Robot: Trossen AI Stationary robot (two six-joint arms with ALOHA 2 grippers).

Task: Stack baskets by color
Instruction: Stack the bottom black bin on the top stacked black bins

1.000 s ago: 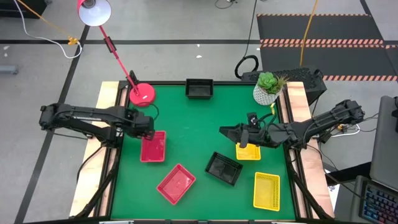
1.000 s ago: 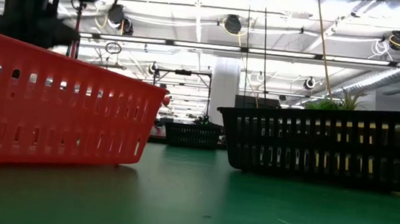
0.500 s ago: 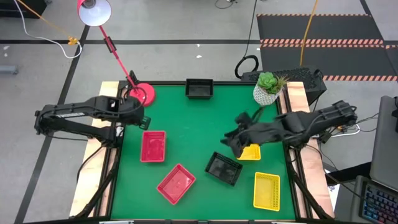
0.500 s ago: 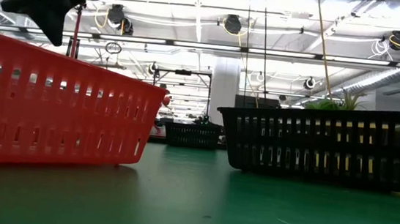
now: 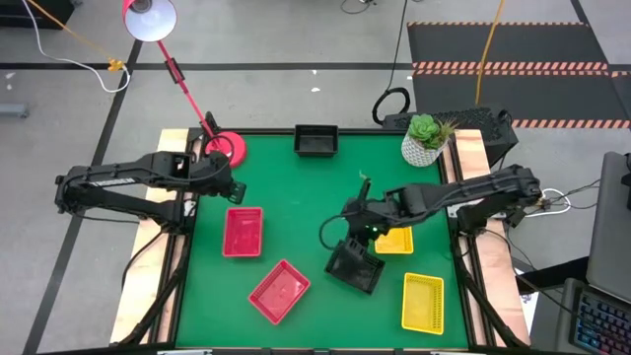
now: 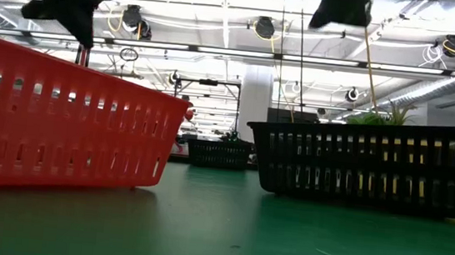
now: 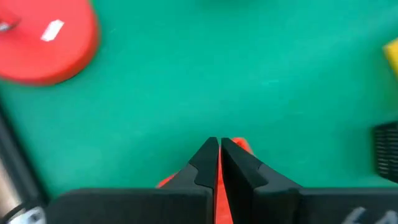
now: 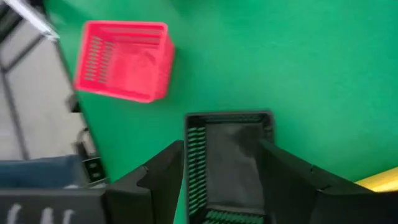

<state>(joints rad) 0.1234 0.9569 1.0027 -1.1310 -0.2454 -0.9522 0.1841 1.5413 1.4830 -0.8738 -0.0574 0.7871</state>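
The left hand (image 5: pixel 229 185) hovers with fingers pressed together and empty, above the desk (image 5: pixel 296 197) near the lamp base (image 5: pixel 225 150), just beyond a red basket (image 5: pixel 243 232); another red basket (image 5: pixel 278 291) lies nearer the front. The right hand (image 5: pixel 347 237) is half open, empty, over a black basket (image 5: pixel 355 266). These mesh baskets look light, thin and slightly springy; a rim wall seems the best hold.

Six baskets are seen on the desk (image 5: pixel 296 197). Two red baskets (image 5: pixel 243 232), two yellow baskets (image 5: pixel 422 302) and two black baskets (image 5: pixel 315 141) are counted.
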